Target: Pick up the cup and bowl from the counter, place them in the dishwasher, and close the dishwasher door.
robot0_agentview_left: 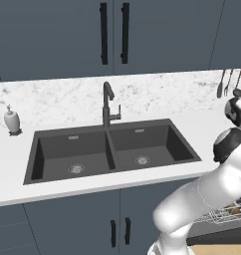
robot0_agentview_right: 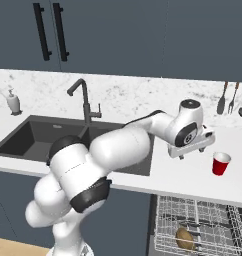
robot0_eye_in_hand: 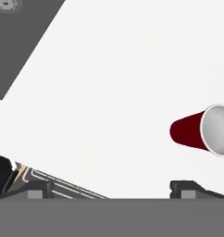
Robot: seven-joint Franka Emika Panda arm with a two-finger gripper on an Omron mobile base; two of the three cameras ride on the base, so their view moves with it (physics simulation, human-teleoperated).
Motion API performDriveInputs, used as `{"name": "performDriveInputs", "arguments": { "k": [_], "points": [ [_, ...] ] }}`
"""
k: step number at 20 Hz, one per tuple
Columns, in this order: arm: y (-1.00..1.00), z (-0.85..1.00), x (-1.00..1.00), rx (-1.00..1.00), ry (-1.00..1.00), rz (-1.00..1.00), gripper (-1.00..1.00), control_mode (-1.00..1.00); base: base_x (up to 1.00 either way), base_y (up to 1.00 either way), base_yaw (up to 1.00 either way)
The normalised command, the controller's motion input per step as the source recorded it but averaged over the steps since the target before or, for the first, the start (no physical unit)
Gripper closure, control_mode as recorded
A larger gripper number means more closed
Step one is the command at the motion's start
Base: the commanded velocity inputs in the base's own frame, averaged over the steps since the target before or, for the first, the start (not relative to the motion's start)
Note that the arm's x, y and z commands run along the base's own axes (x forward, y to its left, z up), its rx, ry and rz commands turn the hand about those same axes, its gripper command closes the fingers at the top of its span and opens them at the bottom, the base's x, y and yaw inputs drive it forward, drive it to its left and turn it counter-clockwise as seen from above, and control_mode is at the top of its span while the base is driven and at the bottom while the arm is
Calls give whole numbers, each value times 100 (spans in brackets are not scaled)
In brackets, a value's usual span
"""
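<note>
Gripper [robot0_agentview_right: 192, 151]: hung well above the desk [robot0_agentview_right: 193, 175], jaws spread wide with nothing between them.
Red cup [robot0_agentview_right: 221, 163]: stood upright on the desk, near the gripper and apart from it, on the side away from the sink [robot0_agentview_right: 33, 137].
Cup axis: vertical.
Tan bowl [robot0_agentview_right: 184, 238]: already lay in the dishwasher rack [robot0_agentview_right: 203, 220] below the desk edge.
Coming move, likely: sideways reach to the cup.

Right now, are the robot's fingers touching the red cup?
Apart. In the right base view the open gripper hangs over the counter, with bare white counter between it and the cup.
</note>
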Motion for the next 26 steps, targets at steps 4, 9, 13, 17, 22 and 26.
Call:
{"name": "performDriveInputs", "arguments": {
  "k": [4, 9, 13, 17, 22, 26],
  "points": [
    [-53, 0, 19, 11, 0, -8, -100, -100, 0, 0, 0],
    [-41, 0, 18, 9, 0, -7, -100, -100, 0, 0, 0],
    [-41, 0, 20, 8, 2, -7, -100, -100, 0, 0, 0],
    [-20, 0, 13, 4, 1, -6, -100, -100, 0, 0, 0],
    [-1, -6, 10, 0, 2, -3, -100, -100, 0, 0, 0],
    [0, -14, 17, 0, 1, -1, -100, -100, 0, 0, 0]
  ]
}}
